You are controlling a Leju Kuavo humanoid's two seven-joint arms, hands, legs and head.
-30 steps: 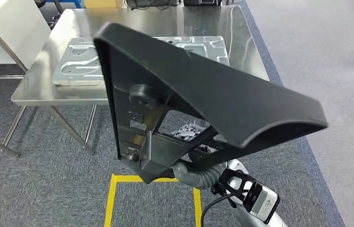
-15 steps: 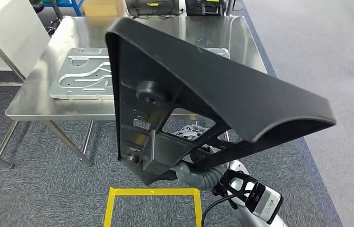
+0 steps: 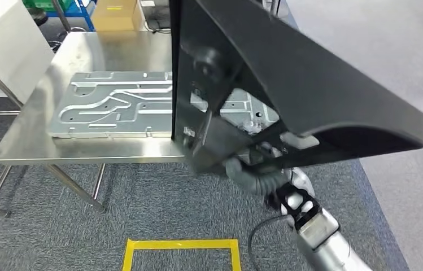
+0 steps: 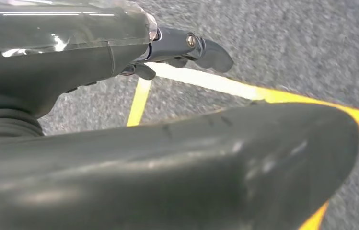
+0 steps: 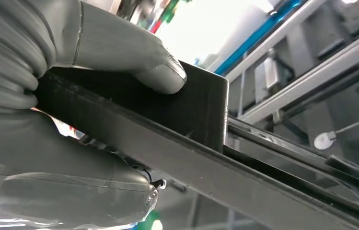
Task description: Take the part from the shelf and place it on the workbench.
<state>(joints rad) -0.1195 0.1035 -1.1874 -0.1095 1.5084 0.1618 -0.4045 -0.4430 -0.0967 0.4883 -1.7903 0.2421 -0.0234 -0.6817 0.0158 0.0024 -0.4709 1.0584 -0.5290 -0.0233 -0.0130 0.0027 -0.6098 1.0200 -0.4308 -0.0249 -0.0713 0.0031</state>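
The large black moulded plastic part hangs in the air over the near edge of the steel tabletop, its broad curved panel reaching out past the table's right side above the grey carpet. The right robot hand clamps its lower bracket, thumb pressed on the flat face. A grey machined metal plate lies on the tabletop. The left robot hand hangs above yellow floor tape; its fingers seem loosely apart, holding nothing.

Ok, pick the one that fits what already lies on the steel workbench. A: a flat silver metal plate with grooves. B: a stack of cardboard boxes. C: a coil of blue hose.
A: a flat silver metal plate with routed grooves lies on the workbench.
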